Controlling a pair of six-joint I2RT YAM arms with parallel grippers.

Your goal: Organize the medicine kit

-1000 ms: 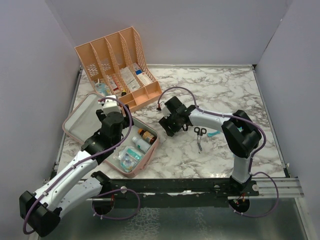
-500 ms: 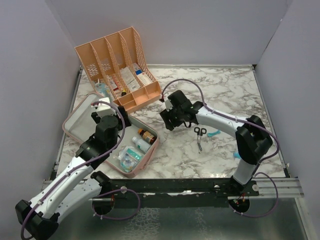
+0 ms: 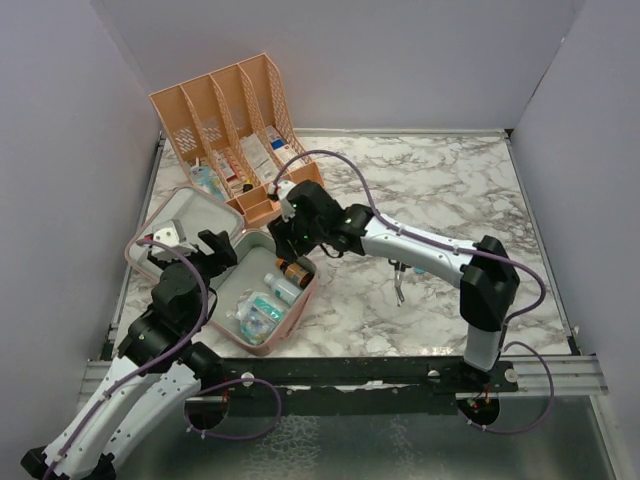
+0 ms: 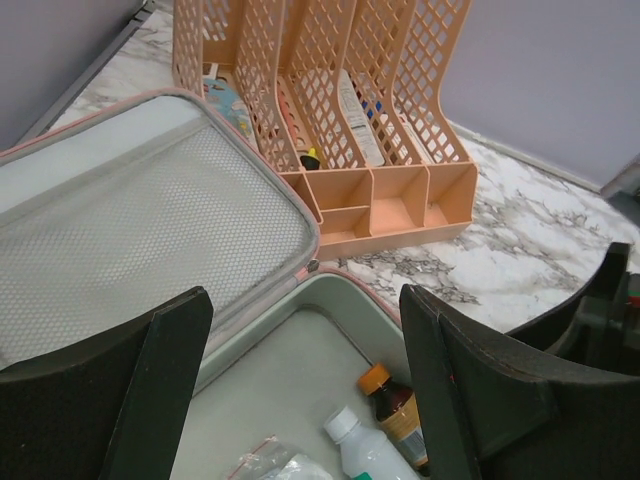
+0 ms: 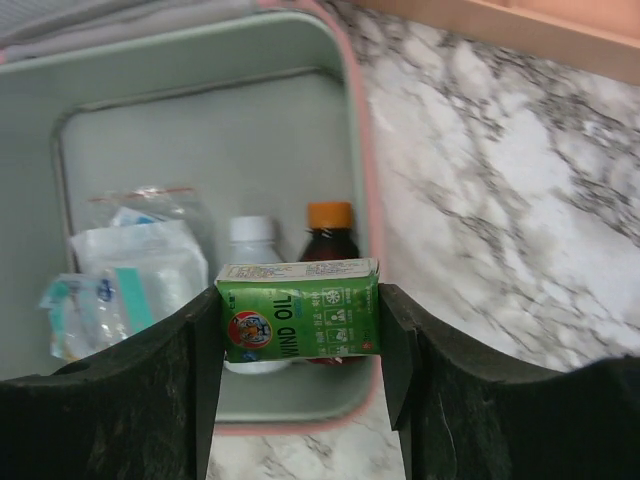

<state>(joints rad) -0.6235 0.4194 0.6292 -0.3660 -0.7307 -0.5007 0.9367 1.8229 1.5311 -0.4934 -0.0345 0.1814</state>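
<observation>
The medicine kit (image 3: 262, 345) lies open at the left, its pink lid (image 3: 185, 215) folded back with a mesh pocket (image 4: 150, 220). Its grey-green tray (image 5: 200, 150) holds a brown bottle with an orange cap (image 5: 329, 225), a white bottle (image 5: 250, 235) and clear plastic packets (image 5: 130, 270). My right gripper (image 5: 298, 325) is shut on a green "WIND OIL" box (image 5: 298, 300), held above the tray's back right edge over the two bottles. My left gripper (image 4: 305, 400) hangs open and empty above the tray's hinge side, and in the top view (image 3: 190, 245) it sits over the lid.
A peach slotted desk organizer (image 3: 235, 130) with boxes and tubes stands at the back left, just behind the kit. Scissors (image 3: 400, 272) and a teal item (image 3: 427, 267) lie on the marble table (image 3: 440, 190) under my right arm. Grey walls close in both sides.
My right arm has swung left from the table's middle to above the kit's tray. My left arm has drawn back toward the near left, off the tray and over the lid.
</observation>
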